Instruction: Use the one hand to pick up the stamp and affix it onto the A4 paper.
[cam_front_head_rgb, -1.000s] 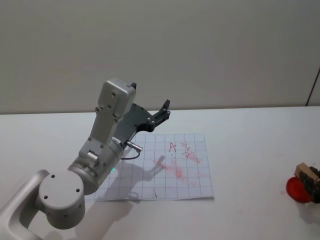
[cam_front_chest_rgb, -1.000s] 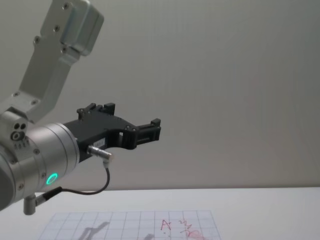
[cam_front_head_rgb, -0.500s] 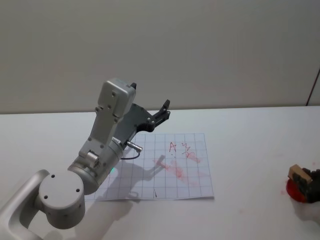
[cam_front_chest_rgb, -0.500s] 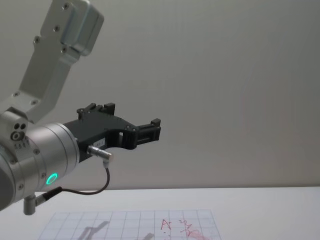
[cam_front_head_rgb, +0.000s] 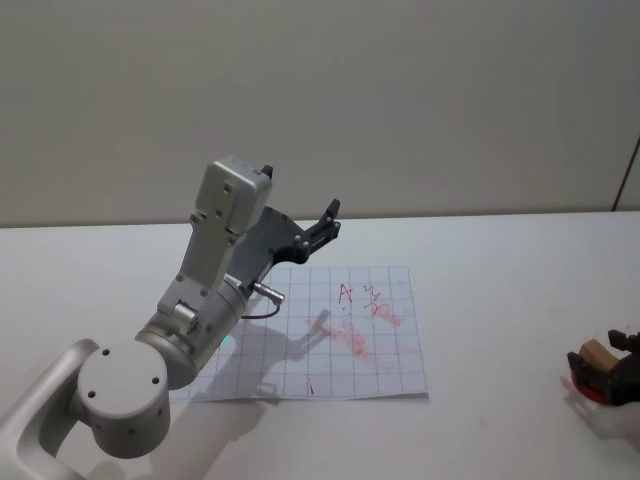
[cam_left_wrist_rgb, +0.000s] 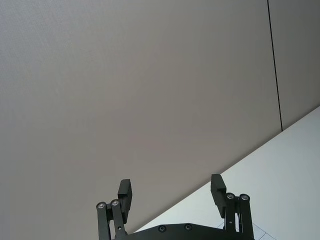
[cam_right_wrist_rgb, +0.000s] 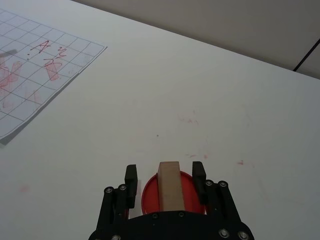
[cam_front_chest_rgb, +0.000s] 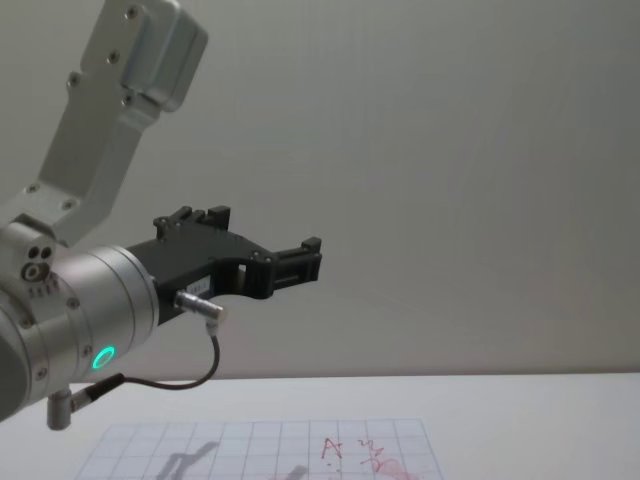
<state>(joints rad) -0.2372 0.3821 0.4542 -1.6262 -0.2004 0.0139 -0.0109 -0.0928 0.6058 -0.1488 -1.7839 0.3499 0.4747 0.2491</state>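
Right gripper (cam_right_wrist_rgb: 165, 182): low over white table (cam_right_wrist_rgb: 200, 100), well apart from A4 paper (cam_front_head_rgb: 340, 335), off paper's right side. Fingers (cam_right_wrist_rgb: 131, 180) spread, flanking stamp (cam_right_wrist_rgb: 170, 186) with gaps either side; contact cannot be told.

Stamp: tan wooden block, upright on red round ink pad (cam_right_wrist_rgb: 150, 196), between the fingers.

Left gripper (cam_front_chest_rgb: 300, 262): raised above paper's far-left part, wrist with green ring light, arm link angled upward, pointing toward wall. Fingers (cam_left_wrist_rgb: 125, 192) spread wide, nothing between.

A4 paper: flat on table, blue grid, red marks on right half.
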